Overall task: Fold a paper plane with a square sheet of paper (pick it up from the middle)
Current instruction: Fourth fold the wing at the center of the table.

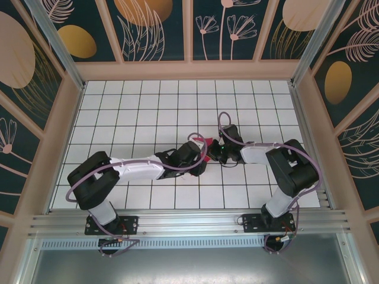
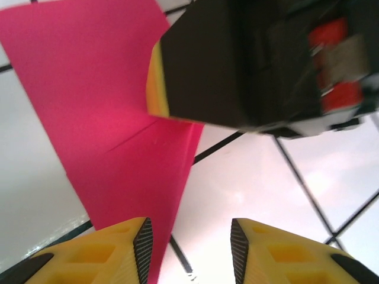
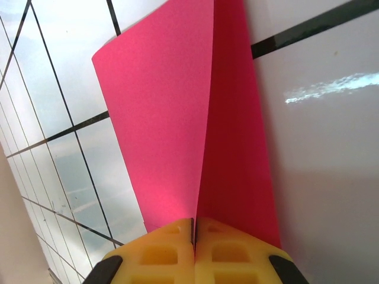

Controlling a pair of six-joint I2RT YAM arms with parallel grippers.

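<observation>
Jaws of the right gripper [image 3: 194,235] are pressing tight together on the square sheet of paper [image 3: 177,118], pinching it at a crease, so two pink flaps are opening away from them over the table [image 3: 320,148]. Jaws of the left gripper [image 2: 190,248] are standing apart, holding nothing, with the sheet's edge reaching its left finger. An early fold seems to be in hand. The next move is calling for the left gripper to press the free flap flat along the crease, gently, without tearing.
</observation>
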